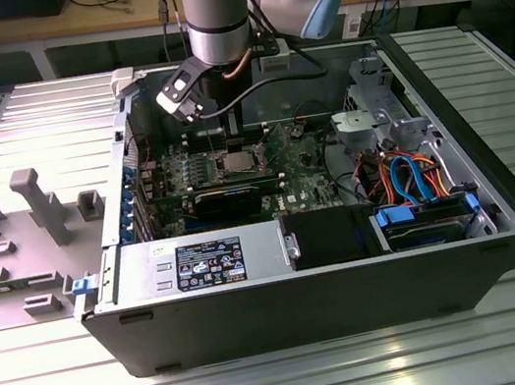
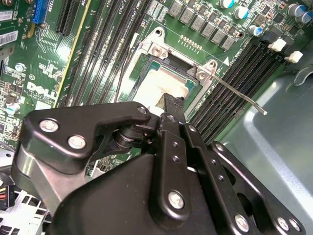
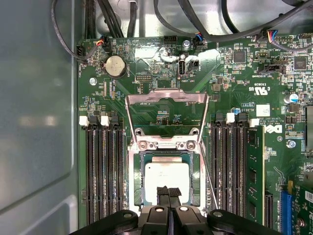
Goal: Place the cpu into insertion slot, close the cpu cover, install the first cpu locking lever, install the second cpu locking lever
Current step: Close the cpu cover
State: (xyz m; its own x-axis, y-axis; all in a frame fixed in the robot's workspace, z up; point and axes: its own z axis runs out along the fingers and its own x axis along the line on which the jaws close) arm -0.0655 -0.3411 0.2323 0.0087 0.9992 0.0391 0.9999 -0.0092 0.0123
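The cpu (image 3: 166, 176) lies flat in the insertion slot (image 3: 196, 181) on the green motherboard (image 3: 146, 63); its silver top also shows in the second wrist view (image 2: 164, 83). My gripper (image 3: 168, 193) hangs directly over the cpu's edge, fingertips (image 3: 163, 192) pressed together with nothing between them. The cpu cover (image 3: 166, 95) stands swung up and open beyond the socket's hinge. A thin locking lever (image 2: 239, 93) sticks out free beside the socket. In the exterior view the arm reaches down into the case over the socket (image 1: 235, 163).
Black memory slots (image 3: 100, 171) flank the socket on both sides. A long black expansion card (image 1: 229, 198) lies in front of the socket. The case walls (image 1: 444, 120), cables (image 1: 404, 176) and a drive cage bound the space.
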